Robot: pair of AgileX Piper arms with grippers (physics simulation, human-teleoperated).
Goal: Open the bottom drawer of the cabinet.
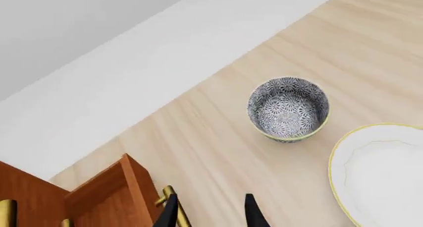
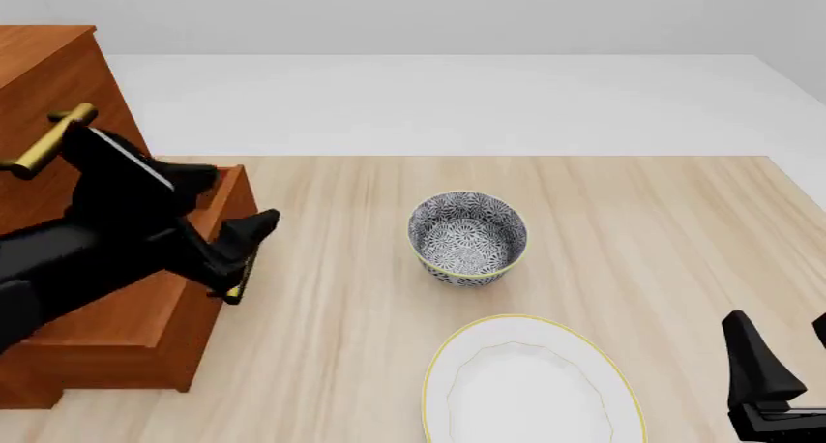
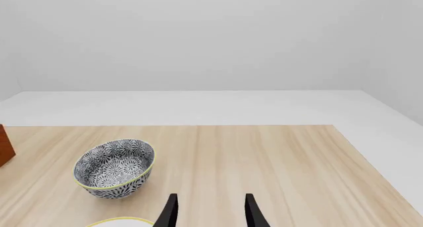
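Left claw (image 2: 246, 254) sits right at the brass bar handle (image 2: 242, 274) of the reddish-brown wooden bottom drawer (image 2: 155, 312), which juts out from the tall cabinet (image 2: 45, 85) over the light wooden tabletop (image 2: 645, 221). Fingers straddle the handle; grip unclear. Right claw (image 3: 208, 209) hangs spread, well apart.

A patterned bowl (image 2: 467, 237) stands on the table (image 2: 645, 230) — near it, apart, a yellow-rimmed white plate (image 2: 529, 390).

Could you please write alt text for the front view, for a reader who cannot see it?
The left end effector sits at the brass handle of the bottom drawer, which juts out from the cabinet at the table's left. A patterned bowl stands mid-table, a white plate nearer the camera.
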